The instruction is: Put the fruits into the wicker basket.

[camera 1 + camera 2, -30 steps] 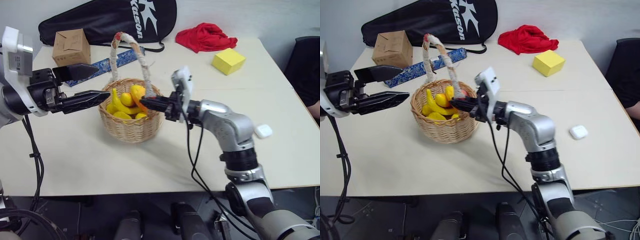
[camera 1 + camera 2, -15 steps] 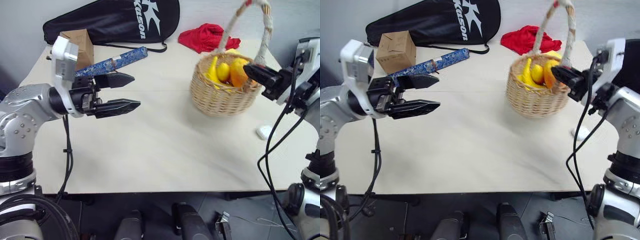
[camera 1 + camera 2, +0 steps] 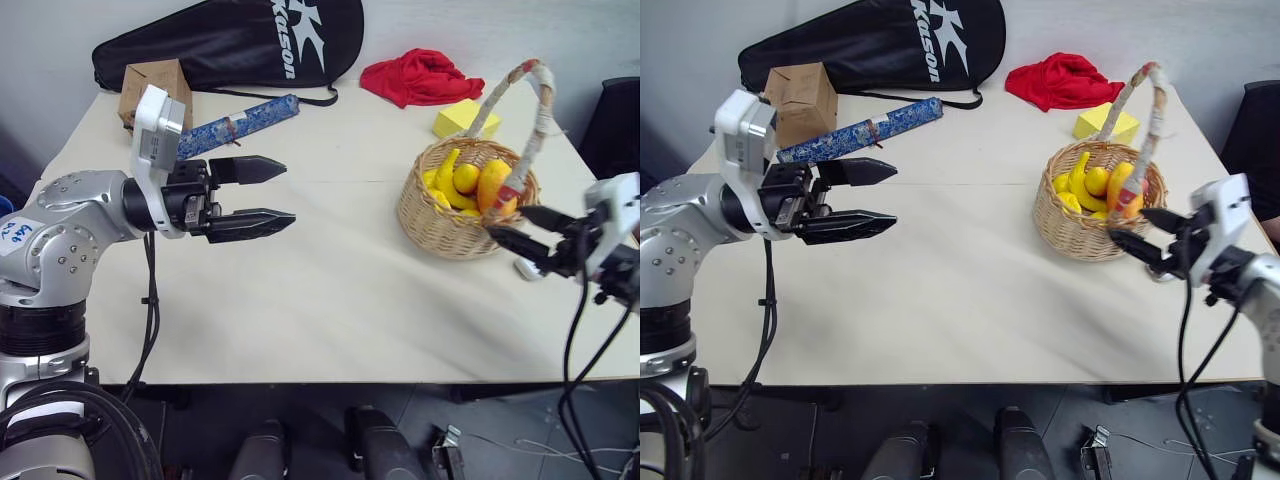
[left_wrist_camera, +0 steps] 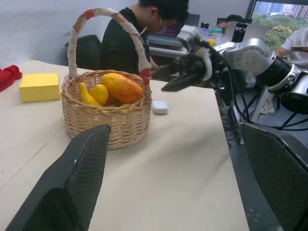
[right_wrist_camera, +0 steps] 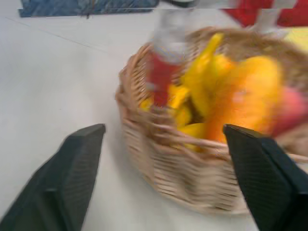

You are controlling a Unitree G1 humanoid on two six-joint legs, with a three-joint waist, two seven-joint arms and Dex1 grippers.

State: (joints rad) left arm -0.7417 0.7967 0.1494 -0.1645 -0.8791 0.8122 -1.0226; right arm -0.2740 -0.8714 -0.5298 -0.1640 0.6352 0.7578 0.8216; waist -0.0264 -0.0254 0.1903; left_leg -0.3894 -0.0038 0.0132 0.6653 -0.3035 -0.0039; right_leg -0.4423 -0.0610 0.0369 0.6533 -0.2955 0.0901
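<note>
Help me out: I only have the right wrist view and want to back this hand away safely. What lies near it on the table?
Observer: A small white case lies on the table beside the wicker basket, close to the right hand.
Operator: And the left hand?
Observer: The left hand hovers open over the table, well apart from the basket, holding nothing.
Operator: Anyone nearby?
Observer: A person in black sits beyond the table's edge, past the basket.

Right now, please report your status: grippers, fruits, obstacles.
Left gripper open, empty. Right gripper open beside round tan wicker basket. Yellow bananas and orange mango inside.
</note>
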